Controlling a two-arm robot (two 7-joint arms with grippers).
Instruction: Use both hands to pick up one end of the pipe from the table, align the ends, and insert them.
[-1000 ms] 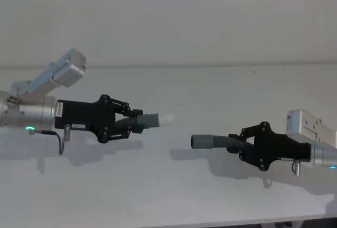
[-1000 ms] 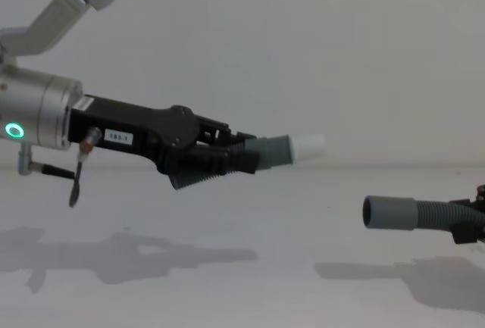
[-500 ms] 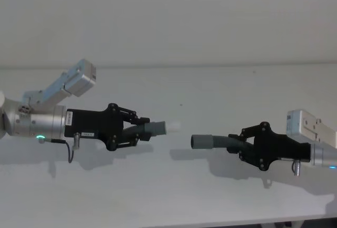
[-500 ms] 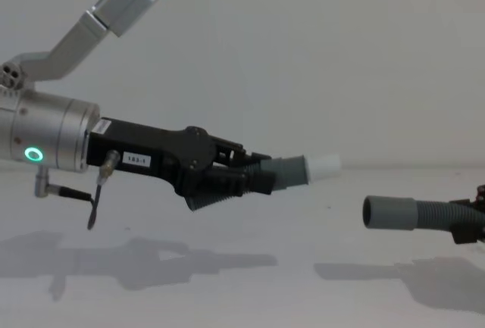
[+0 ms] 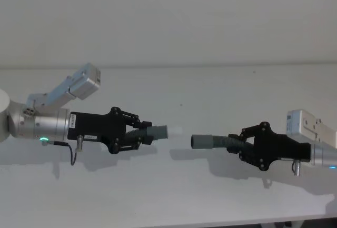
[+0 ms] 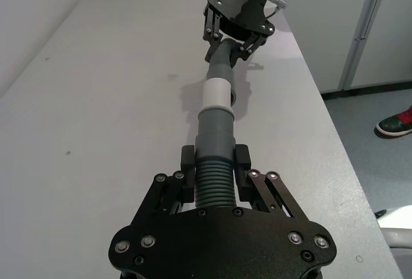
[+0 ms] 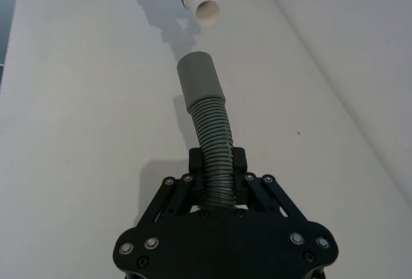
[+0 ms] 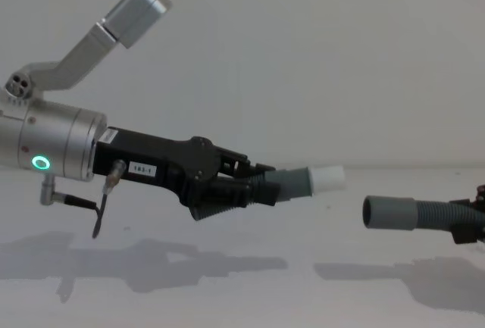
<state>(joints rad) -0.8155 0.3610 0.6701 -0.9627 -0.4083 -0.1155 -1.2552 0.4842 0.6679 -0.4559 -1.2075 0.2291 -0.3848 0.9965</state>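
My left gripper (image 5: 143, 133) hangs above the white table (image 5: 158, 196), shut on the ribbed body of one pipe piece (image 6: 213, 179). That piece's narrow grey cuff (image 8: 294, 183) and white tip (image 5: 175, 131) point to the right. My right gripper (image 5: 239, 145) is shut on the other ribbed pipe piece (image 7: 214, 138), whose wide grey cuff (image 5: 201, 141) points left. A small gap separates the two ends. In the chest view the white tip (image 8: 328, 178) sits a little higher than the wide cuff (image 8: 390, 213). The right wrist view shows the white tip (image 7: 203, 6) just beyond the wide cuff (image 7: 199, 79).
A pale grey wall (image 5: 168, 17) rises behind the table. A thin black cable (image 5: 71, 154) loops under my left wrist. The table's side edge (image 6: 335, 131) drops to the floor beside the arms, and its front edge (image 5: 210, 222) runs close below them.
My left arm has moved right and lower, bringing the white tip close to the wide cuff. The right arm and its pipe piece have stayed still.
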